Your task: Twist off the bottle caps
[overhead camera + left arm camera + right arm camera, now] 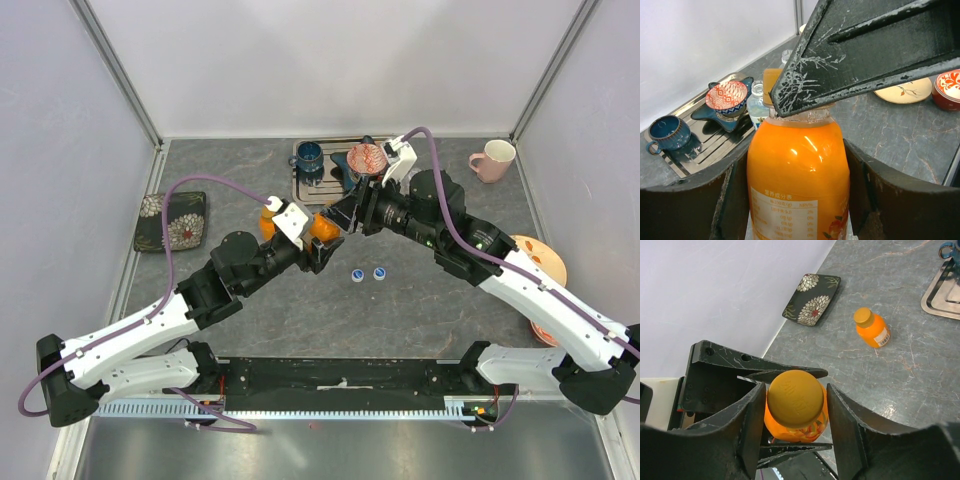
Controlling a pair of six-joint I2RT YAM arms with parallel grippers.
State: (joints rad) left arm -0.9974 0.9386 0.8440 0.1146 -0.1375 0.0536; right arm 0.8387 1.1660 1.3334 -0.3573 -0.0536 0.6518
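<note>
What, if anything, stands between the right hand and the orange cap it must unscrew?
Nothing visible. The cap sits directly between the fingers of the right hand, with no object in the gap; whether they pinch it cannot be told. The left hand grips the bottle just below.

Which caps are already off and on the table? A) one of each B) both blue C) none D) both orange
B: two blue caps lie loose on the table, while an orange cap sits on the orange bottle held in the left gripper.
</note>
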